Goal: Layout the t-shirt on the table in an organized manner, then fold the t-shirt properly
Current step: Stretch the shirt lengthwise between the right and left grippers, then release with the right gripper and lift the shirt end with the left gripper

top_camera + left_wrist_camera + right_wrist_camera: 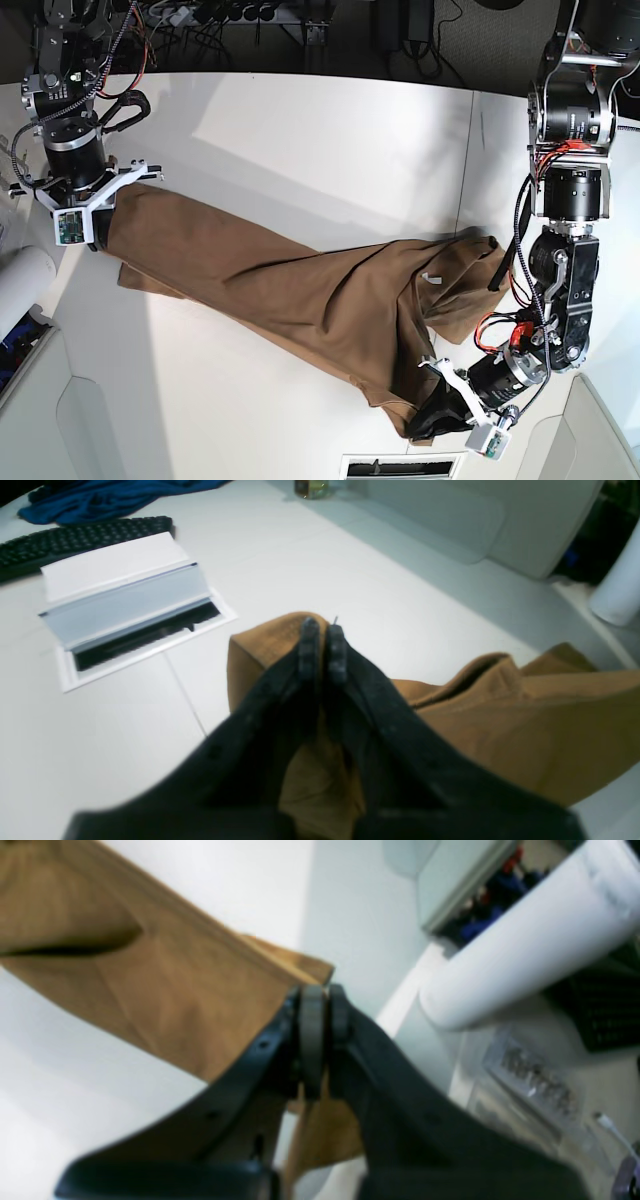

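The tan t-shirt (290,285) lies stretched in a long diagonal band across the white table (300,130), bunched and creased toward the right. My right gripper (98,236) is at the shirt's far left end; in the right wrist view it (324,997) is shut on a cloth edge (175,990) that hangs raised above the table. My left gripper (428,420) is at the shirt's lower right corner, and in the left wrist view it (322,632) is shut on a fold of the cloth (500,715). A small white tag (432,279) shows near the bunched part.
A black keyboard (75,542), an open white hatch (125,605) and a blue cloth (100,497) lie beyond the left gripper. A white roll (25,280) stands at the left edge. Grey-white bins (90,420) sit at the near corners. A thin seam (465,170) crosses the table.
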`<move>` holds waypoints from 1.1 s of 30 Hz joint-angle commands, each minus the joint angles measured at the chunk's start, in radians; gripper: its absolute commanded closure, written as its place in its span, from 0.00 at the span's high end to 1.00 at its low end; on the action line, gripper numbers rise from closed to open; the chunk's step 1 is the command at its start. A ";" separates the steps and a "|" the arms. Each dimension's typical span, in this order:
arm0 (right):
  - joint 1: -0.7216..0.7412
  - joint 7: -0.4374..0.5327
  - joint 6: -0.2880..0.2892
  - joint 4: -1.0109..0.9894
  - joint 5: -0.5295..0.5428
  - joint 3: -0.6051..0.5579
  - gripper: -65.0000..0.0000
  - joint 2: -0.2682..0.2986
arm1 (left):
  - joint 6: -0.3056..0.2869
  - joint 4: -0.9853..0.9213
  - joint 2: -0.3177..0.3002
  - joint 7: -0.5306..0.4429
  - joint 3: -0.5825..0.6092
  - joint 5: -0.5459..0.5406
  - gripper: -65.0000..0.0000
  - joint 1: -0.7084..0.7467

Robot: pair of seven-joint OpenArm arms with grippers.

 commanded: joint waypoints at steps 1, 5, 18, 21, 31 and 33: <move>0.027 0.026 -0.024 0.003 -0.003 0.006 0.00 0.006 | 0.005 -0.019 -0.008 -0.039 -0.006 -0.006 0.00 -0.034; 0.116 0.035 -0.045 -0.147 -0.018 0.008 0.00 0.007 | 0.058 -0.219 0.005 -0.098 -0.006 -0.005 0.00 -0.069; 0.523 0.057 -0.092 -0.621 0.032 0.010 0.10 0.076 | 0.106 -0.463 -0.007 -0.126 -0.006 0.040 0.00 -0.258; 0.547 0.057 -0.055 -0.677 0.100 0.008 0.48 0.076 | 0.106 -0.475 -0.013 -0.125 -0.006 0.038 0.21 -0.248; 0.518 -0.006 -0.010 -0.645 0.177 0.008 0.67 0.075 | -0.006 -0.462 -0.037 0.094 -0.006 -0.181 0.48 -0.228; 0.486 -0.024 0.005 -0.619 0.224 0.008 0.67 0.067 | -0.006 -0.441 -0.068 0.169 -0.006 -0.267 0.48 -0.214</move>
